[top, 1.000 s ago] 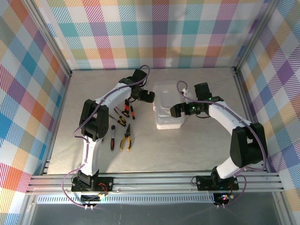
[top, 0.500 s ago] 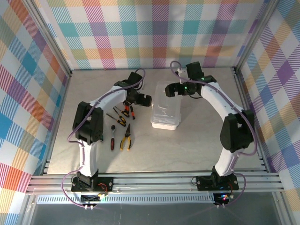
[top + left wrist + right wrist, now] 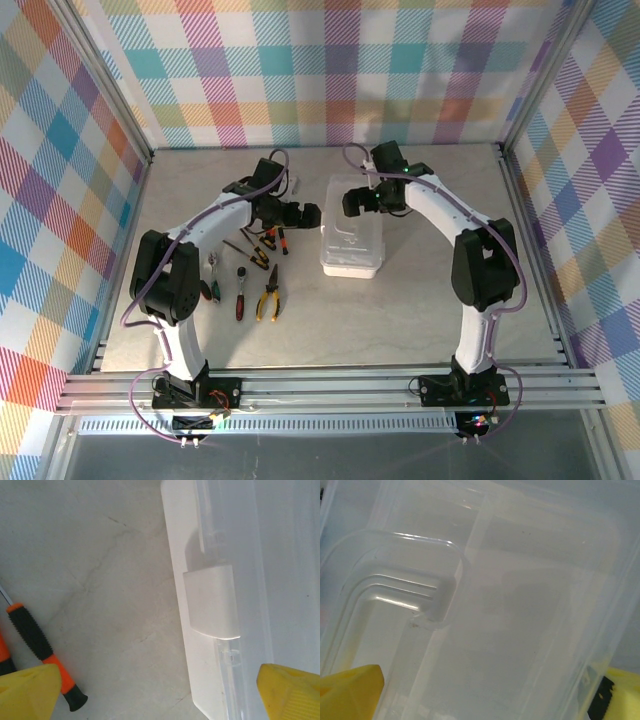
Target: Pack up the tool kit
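The case (image 3: 352, 240) stands mid-table (image 3: 420, 310), toward the far edge, with its lid closed. My left gripper (image 3: 306, 213) is open just beside its left latch (image 3: 210, 600), and my right gripper (image 3: 352, 203) is open above its far end. The tools (image 3: 262, 270) lie on the table to the left of it. I judge the step is opening the case; next, a finger must lift that latch.

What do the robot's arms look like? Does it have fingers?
The left arm and right arm are white tubes with chunky black joints. A purple cable runs along each. The left gripper and right gripper are black, each with two fingers. The fingertips are bright yellow wedges.
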Robot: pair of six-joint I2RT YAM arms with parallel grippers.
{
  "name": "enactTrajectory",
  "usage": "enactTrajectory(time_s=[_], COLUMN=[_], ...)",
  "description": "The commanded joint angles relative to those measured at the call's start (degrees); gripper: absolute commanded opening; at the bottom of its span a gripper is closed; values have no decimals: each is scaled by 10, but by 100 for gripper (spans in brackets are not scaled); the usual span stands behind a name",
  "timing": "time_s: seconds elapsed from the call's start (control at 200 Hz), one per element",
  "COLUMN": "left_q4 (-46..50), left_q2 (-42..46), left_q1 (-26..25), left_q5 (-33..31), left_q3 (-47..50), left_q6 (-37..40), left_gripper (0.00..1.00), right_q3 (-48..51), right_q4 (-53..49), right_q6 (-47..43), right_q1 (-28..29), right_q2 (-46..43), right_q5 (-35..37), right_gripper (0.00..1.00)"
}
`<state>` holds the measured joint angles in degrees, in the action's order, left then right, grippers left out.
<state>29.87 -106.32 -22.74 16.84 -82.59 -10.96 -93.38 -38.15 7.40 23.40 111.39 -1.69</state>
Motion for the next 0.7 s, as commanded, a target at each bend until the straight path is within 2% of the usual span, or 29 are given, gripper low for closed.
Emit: enactTrajectory(time_s=[0.0,0.29,0.575,0.695], left_q4=[-12,-18,-19,-19], left_q2=[8,6,15,15], left_q1=[1,1,6,7], left_q5=[19,22,20,20], left_q3=[6,6,9,6], left_q6=[-14,-15,-12,-11], left_gripper=[100,100,100,100], right_q3=[27,38,102,149], right_q4=[-30,-25,28,69], right_q6=[13,25,43,45], right_q1=[4,3,-34,-61], right_q2=[17,23,-8,-38], right_q5=[11,8,-81,-131], right_gripper=[99,100,78,75])
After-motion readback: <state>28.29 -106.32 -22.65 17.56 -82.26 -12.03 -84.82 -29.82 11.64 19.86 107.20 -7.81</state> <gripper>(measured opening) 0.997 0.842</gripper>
